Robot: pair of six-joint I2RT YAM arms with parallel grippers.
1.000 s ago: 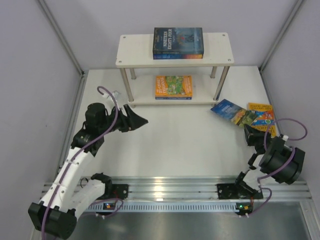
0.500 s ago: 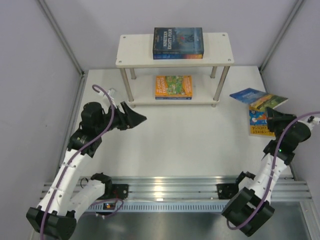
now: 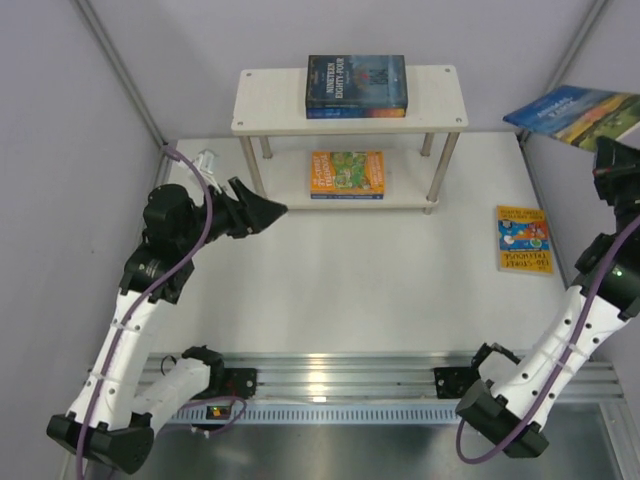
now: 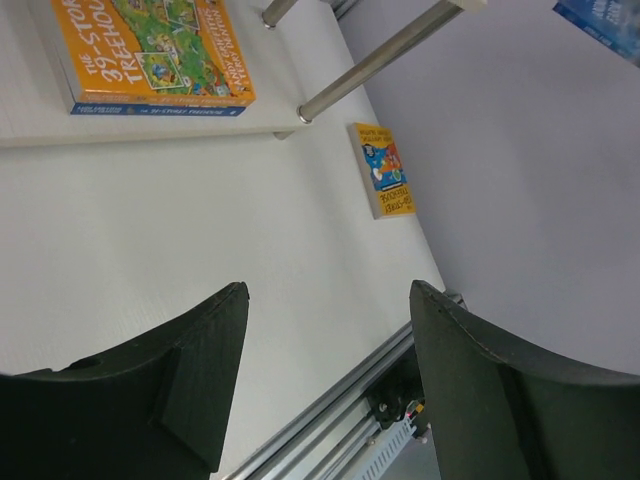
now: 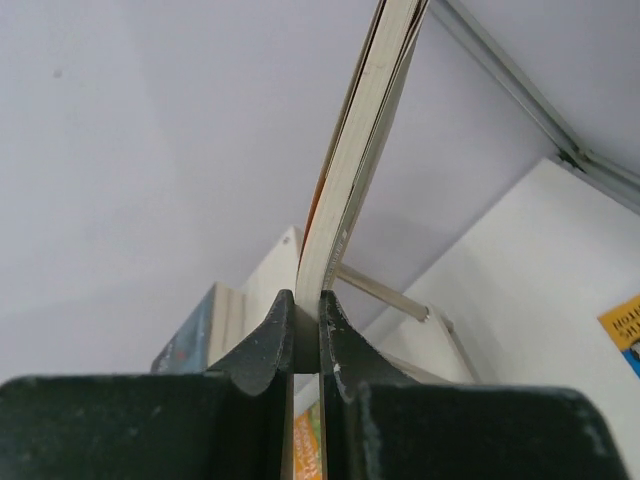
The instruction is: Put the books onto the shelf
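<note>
Bright, even light from overhead fills the enclosure, and we find only faint, soft shadows beneath the shelf (image 3: 280, 100) on the white table (image 3: 380, 290). A white glare streak runs along the metal rail (image 3: 320, 363) at the near edge. In the left wrist view the dark fingers (image 4: 190, 380) look slightly soft; in the right wrist view the fingers (image 5: 262, 350) blur at close range, while the clamped book (image 5: 350, 175) shows a pale, clearer page edge
</note>
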